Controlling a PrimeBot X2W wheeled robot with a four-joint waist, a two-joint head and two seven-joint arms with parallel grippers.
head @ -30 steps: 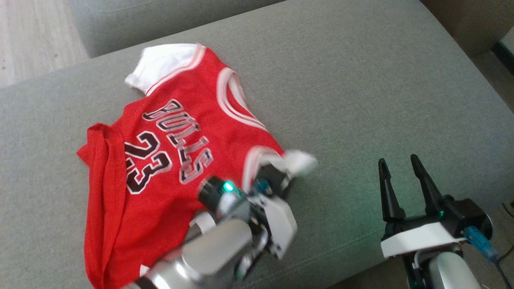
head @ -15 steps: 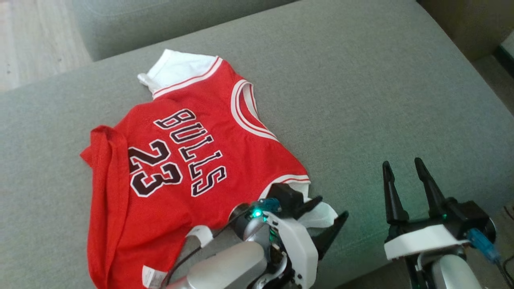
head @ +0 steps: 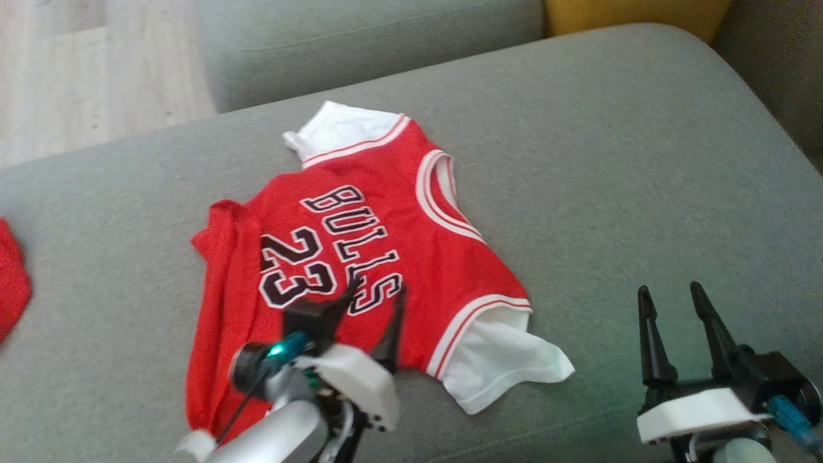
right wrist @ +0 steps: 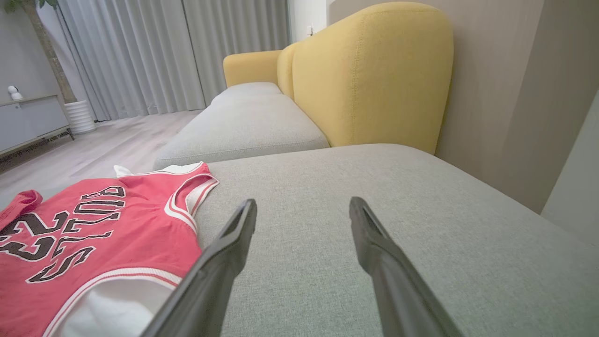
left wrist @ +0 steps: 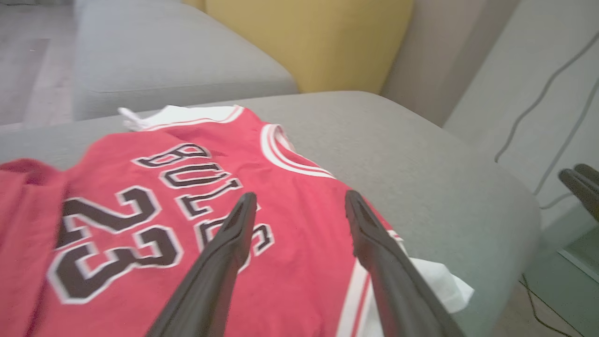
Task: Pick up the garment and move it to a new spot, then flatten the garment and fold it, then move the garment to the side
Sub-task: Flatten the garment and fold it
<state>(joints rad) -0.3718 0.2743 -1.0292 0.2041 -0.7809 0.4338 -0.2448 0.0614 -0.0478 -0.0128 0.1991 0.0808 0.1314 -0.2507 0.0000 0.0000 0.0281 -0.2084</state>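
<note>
Both pairs of fingers stand apart: left gripper [head: 378, 287], pinching the white sleeve [head: 508, 360] of the red-and-white fabric Bulls jersey [head: 443, 270] a second ago, has released it; right gripper [head: 669, 289] unchanged, empty.

Both ends are the same build on my screen: the left gripper [head: 377, 289] and right gripper [head: 669, 288] each have two long black fingers [left wrist: 224, 262] tapering to points, set in a black base [head: 765, 379] with a white shell [head: 701, 415]. The left one shows a green light [head: 276, 349] beside a teal plug [head: 294, 342], a thin black cable [head: 241, 411] and a silver forearm [head: 276, 437] — the right carries a blue plug [head: 787, 415].
</note>
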